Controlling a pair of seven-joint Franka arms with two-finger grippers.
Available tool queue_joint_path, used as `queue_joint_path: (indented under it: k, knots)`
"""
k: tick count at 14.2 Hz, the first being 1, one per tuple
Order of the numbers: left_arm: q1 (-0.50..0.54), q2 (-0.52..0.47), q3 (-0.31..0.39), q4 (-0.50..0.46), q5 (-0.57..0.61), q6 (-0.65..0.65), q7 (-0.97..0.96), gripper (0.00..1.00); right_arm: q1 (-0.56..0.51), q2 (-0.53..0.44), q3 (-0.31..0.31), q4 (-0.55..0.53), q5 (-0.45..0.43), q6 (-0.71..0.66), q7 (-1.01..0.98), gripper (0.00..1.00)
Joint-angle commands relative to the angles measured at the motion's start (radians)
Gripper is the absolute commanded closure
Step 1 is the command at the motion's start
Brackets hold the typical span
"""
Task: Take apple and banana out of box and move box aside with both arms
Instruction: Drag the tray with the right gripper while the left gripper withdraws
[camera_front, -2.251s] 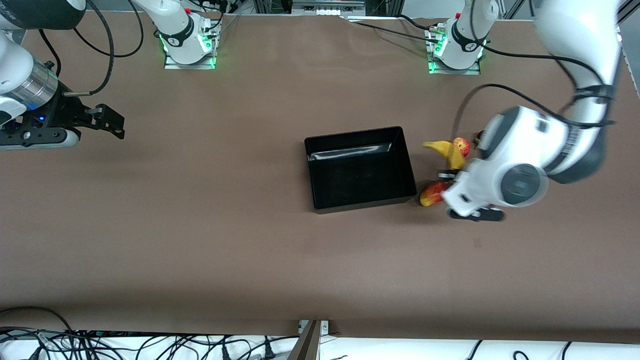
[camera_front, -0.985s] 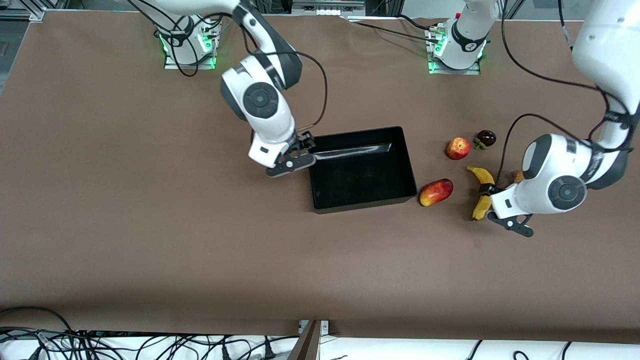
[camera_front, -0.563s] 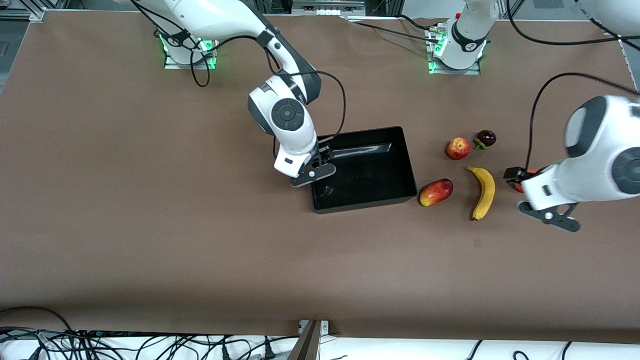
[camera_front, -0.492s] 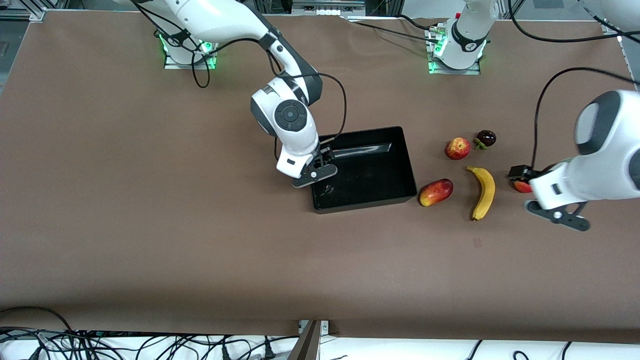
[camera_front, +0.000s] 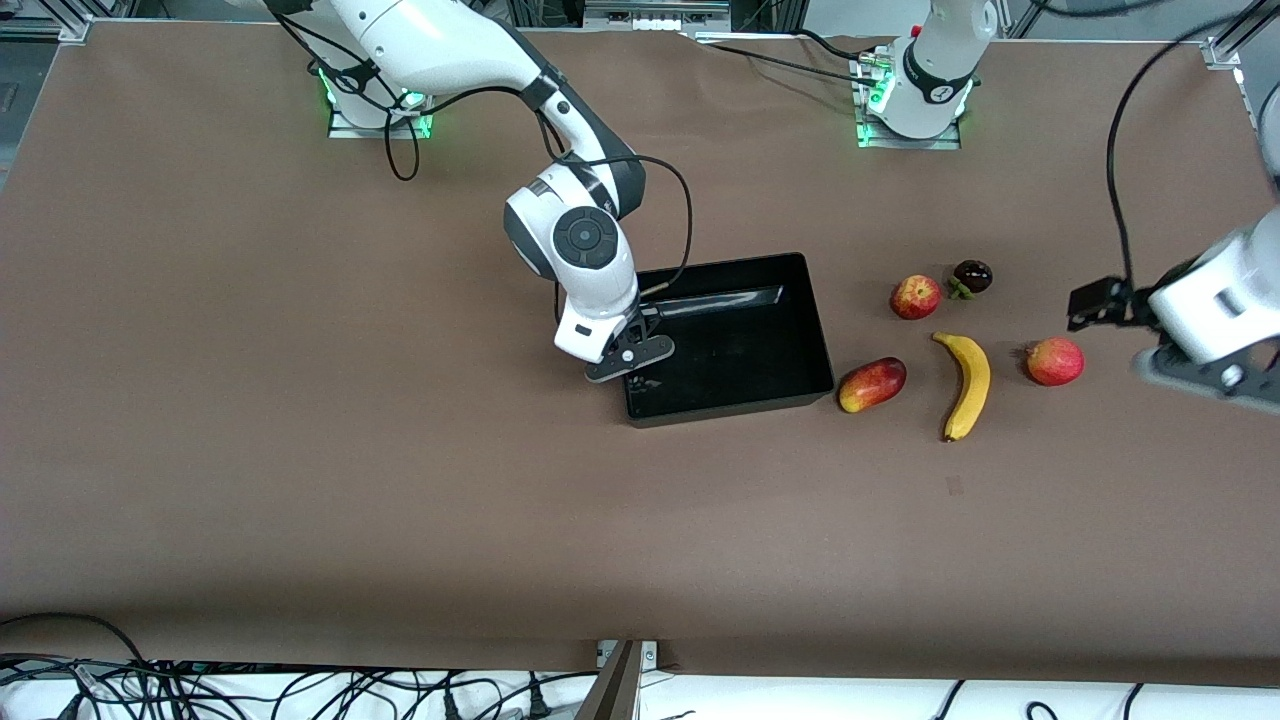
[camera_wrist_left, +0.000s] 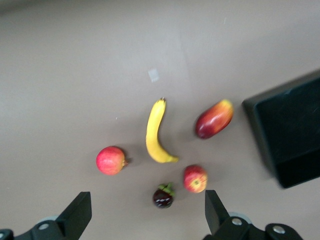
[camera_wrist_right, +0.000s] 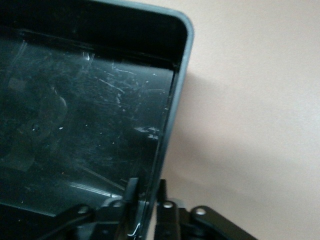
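Observation:
The black box (camera_front: 722, 340) lies mid-table. My right gripper (camera_front: 632, 345) is low at the box's wall on the right arm's end, one finger inside and one outside, shut on that wall (camera_wrist_right: 167, 125); in its own view the right gripper (camera_wrist_right: 146, 192) straddles the rim. The yellow banana (camera_front: 966, 372) lies on the table between the box and the left arm's end. The red-and-yellow apple (camera_front: 915, 297) lies farther from the front camera than the banana. My left gripper (camera_front: 1100, 300) is open and empty in the air above the fruits; its own view (camera_wrist_left: 146, 215) shows the banana (camera_wrist_left: 156, 132) and apple (camera_wrist_left: 195, 178).
A red-yellow mango (camera_front: 872, 384) lies beside the box. A dark mangosteen (camera_front: 972, 276) sits beside the apple. A round red fruit (camera_front: 1055, 361) lies beside the banana toward the left arm's end. Cables run along the table's near edge.
My left gripper has let go of the banana, risen and moved toward the left arm's end, uncovering the round red fruit. My right gripper reached the box and closed on its wall.

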Motion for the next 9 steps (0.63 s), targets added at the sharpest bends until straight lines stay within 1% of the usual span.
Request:
queue_joint_path:
  k: [1, 2, 3, 5, 6, 7, 8, 9]
  knots:
    - [-0.112, -0.187, 0.165, -0.216, -0.062, 0.127, -0.056, 0.0, -0.02, -0.012, -0.001, 0.02, -0.007, -0.02, 0.012, 1.0]
    - [-0.15, -0.222, 0.211, -0.256, -0.062, 0.136, -0.062, 0.0, -0.041, -0.039, -0.001, 0.02, -0.004, -0.041, 0.007, 1.0]
    - [-0.176, -0.248, 0.229, -0.29, -0.062, 0.137, -0.069, 0.0, -0.064, -0.059, -0.001, 0.02, -0.005, -0.087, -0.003, 1.0]
    - [-0.195, -0.304, 0.232, -0.37, -0.059, 0.153, -0.16, 0.0, -0.136, -0.124, -0.001, 0.02, -0.002, -0.187, -0.04, 1.0]
    - [-0.215, -0.316, 0.233, -0.393, -0.058, 0.159, -0.185, 0.0, -0.176, -0.156, -0.002, 0.02, -0.002, -0.242, -0.074, 1.0]
    - [-0.241, -0.319, 0.258, -0.395, -0.052, 0.16, -0.176, 0.0, -0.221, -0.182, -0.002, 0.02, -0.001, -0.291, -0.115, 1.0]
    - [-0.286, -0.319, 0.317, -0.39, -0.052, 0.16, -0.175, 0.0, -0.268, -0.201, -0.002, 0.02, 0.001, -0.322, -0.155, 1.0]
    - [-0.31, -0.318, 0.348, -0.39, -0.052, 0.161, -0.175, 0.0, -0.314, -0.22, -0.002, 0.018, 0.002, -0.35, -0.196, 1.0]
